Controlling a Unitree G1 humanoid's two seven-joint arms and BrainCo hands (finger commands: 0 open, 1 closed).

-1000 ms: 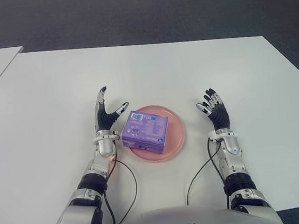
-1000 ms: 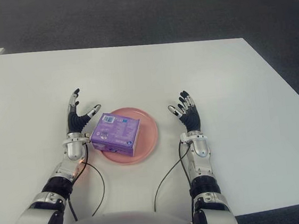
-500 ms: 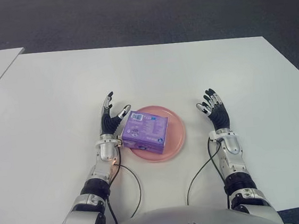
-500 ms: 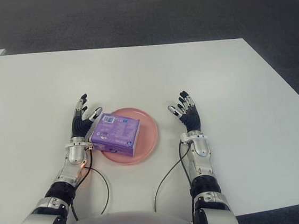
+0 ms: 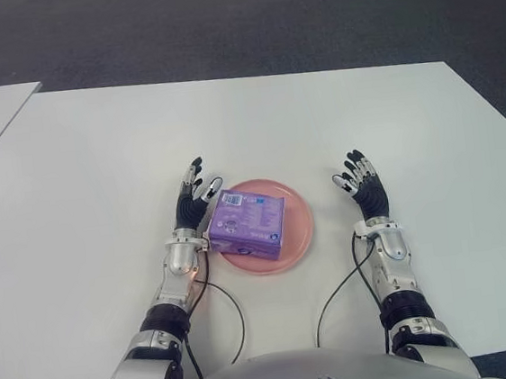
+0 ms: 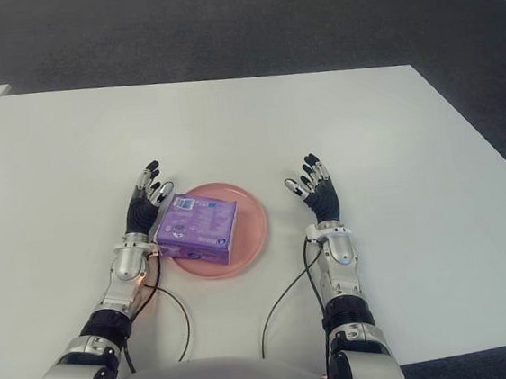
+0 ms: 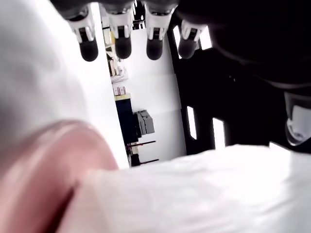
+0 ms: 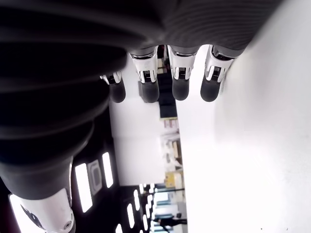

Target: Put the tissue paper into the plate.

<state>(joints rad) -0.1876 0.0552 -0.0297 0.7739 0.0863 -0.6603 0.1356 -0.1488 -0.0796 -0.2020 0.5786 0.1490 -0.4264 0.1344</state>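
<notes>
Tissue paper pack [image 5: 246,219], purple, lies in the pink plate [image 5: 299,225] on the white surface [image 5: 318,119], toward the plate's 9 o'clock edge. Left hand [image 5: 192,207], fingers spread and empty, has closed in from a second ago and now sits just beside the pack at its 9 o'clock. Right hand [image 5: 364,190], fingers extended and empty, is unchanged at the plate's 3 o'clock, apart from it.

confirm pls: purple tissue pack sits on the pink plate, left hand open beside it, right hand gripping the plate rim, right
Not quite. In the left eye view the right hand is open and apart from the pink plate, gripping nothing. The purple tissue pack does sit on the plate, with the left hand open beside it.
</notes>
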